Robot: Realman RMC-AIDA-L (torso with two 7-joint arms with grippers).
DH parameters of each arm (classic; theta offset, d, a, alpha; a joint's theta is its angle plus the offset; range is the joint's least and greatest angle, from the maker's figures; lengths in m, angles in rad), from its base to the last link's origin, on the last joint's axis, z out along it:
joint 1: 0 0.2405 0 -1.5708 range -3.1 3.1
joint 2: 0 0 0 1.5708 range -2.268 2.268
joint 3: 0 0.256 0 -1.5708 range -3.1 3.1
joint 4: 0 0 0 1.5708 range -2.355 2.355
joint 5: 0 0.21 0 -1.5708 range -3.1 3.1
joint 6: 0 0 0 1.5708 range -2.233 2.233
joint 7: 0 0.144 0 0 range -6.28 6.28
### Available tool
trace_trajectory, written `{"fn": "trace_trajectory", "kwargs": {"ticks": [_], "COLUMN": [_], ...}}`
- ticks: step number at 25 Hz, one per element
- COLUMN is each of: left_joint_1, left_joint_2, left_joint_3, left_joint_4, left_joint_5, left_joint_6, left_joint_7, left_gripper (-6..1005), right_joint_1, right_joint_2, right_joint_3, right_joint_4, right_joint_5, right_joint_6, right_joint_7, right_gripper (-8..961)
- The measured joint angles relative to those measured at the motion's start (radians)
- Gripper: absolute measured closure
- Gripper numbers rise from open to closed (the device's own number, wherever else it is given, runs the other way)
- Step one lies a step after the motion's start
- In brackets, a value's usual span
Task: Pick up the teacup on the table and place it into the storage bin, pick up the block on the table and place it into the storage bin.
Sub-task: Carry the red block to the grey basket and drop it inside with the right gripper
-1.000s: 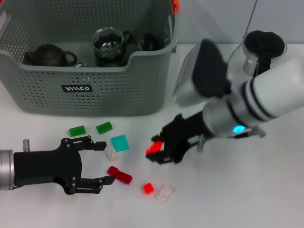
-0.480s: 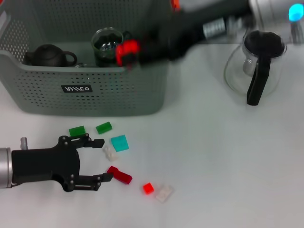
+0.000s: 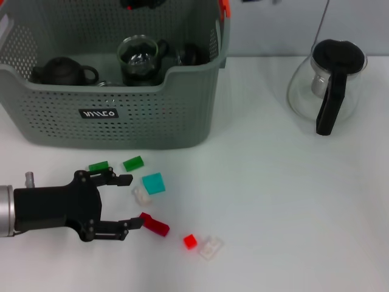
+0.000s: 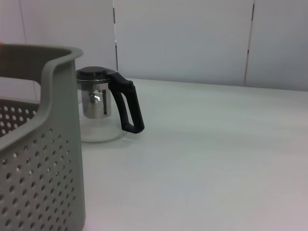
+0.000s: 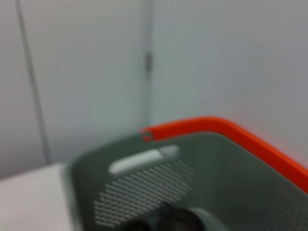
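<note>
A: What is changed from half a second ago?

B: The right arm, then stretched across the bin (image 3: 152, 125) with a red block at its tip, is now gone from over the table; only a dark sliver with a trace of red (image 3: 143, 3) is seen at the top edge of the head view, above the bin's far side. The left gripper (image 3: 124, 201) is found in nearly the same place as before.

A: What is hidden or hard to make out?

B: The right gripper is cut off by the frame, so whether it is spread or pinching cannot be told. In the right wrist view only the bin's orange rim (image 5: 231, 134) and inner wall are shown, blurred, with dark shapes at the bottom that cannot be named. In the left wrist view a corner of the bin (image 4: 43, 144) and the glass pot (image 4: 103, 103) are seen, but no fingers.

A: How is the left gripper held, and where are the things?

B: It hovers low over the table with its fingers spread. A white block (image 3: 141, 195) sits below the fingertips, a dark red block (image 3: 154, 224) lies below the nearer finger's tip, and a teal block (image 3: 153, 182) lies just beyond. Two green blocks (image 3: 115, 164) lie beside the farther finger, toward the bin. A small red block (image 3: 190, 241) and a clear one (image 3: 210, 247) lie farther right. A glass teacup (image 3: 138, 59) and a dark teapot (image 3: 62, 71) are already inside the bin
</note>
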Motion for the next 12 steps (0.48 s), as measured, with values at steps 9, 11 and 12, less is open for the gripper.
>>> {"fn": "trace_trajectory", "kwargs": {"ticks": [9,11,12], "left_joint_1": [-0.003,-0.003,-0.003], "left_joint_2": [0.003,0.004,0.005], "left_joint_3": [0.0,0.0,0.0], "left_joint_4": [0.0,0.0,0.0], "left_joint_5": [-0.003,-0.002,-0.002], "left_joint_6": [-0.002,-0.003,-0.003], "left_joint_7": [-0.009,-0.011,-0.012], "left_gripper": [156,156,156], "right_joint_1": [0.037,0.025,0.011], "right_joint_2": [0.004,0.002,0.002], "right_joint_3": [-0.1,-0.094,-0.093], "right_joint_4": [0.116,0.102,0.079], "right_joint_5": [-0.028,-0.026,-0.023], "right_joint_6": [0.218,0.218,0.21], "right_joint_7": [0.007,0.003,0.0], "right_gripper": [521,449,377]}}
